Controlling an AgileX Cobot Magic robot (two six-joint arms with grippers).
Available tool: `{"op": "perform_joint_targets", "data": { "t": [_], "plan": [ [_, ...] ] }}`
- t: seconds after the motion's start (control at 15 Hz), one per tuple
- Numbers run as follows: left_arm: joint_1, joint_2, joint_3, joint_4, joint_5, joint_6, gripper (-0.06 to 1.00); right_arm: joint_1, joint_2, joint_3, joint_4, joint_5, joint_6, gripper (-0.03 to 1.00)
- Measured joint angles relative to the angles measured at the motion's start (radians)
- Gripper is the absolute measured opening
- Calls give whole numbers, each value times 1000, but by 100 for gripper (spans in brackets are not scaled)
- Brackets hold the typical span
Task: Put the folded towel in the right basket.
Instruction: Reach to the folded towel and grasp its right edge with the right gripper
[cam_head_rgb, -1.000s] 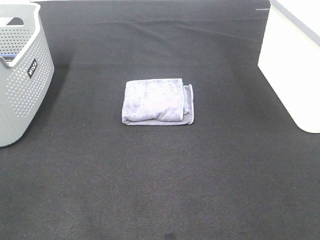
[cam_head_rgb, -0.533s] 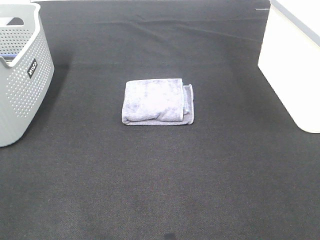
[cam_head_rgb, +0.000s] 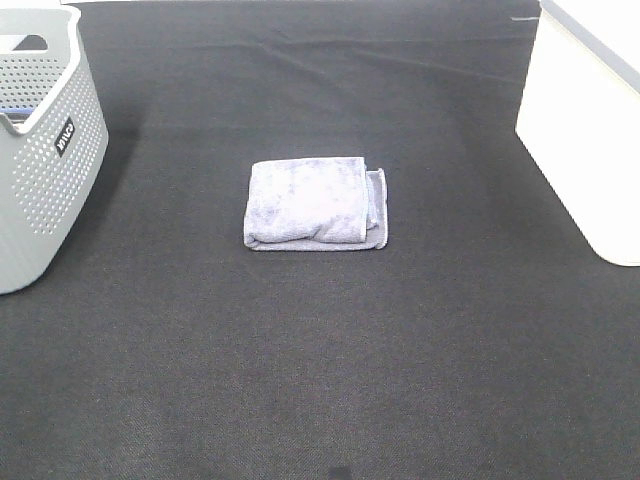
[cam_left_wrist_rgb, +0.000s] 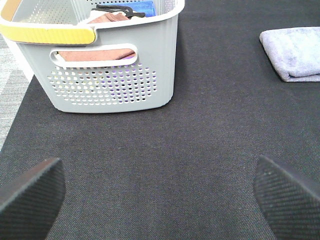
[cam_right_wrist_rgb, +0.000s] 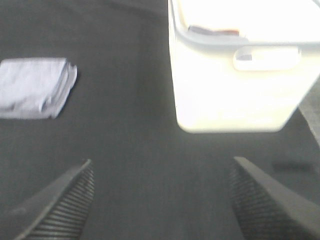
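A folded pale lilac towel lies flat in the middle of the dark table. It also shows in the left wrist view and in the right wrist view. The white right basket stands at the right edge; in the right wrist view it is near and overexposed. Neither arm shows in the high view. My left gripper is open and empty over bare cloth. My right gripper is open and empty, short of the basket.
A grey perforated basket stands at the left edge; in the left wrist view it holds a reddish cloth and other items. The table is covered with a dark cloth.
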Motion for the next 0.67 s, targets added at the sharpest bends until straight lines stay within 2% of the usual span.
{"op": "perform_joint_targets", "data": {
  "t": [0.2,0.33,0.47,0.67],
  "plan": [
    [0,0,0,0,0,0,97,0,350,-148,23,-107,-2,71],
    [0,0,0,0,0,0,97,0,585,-290,28,-110,-4,71],
    [0,0,0,0,0,0,97,0,820,-475,31,-76,-10,71],
    [0,0,0,0,0,0,97,0,1123,-752,33,42,-37,71]
  ]
}}
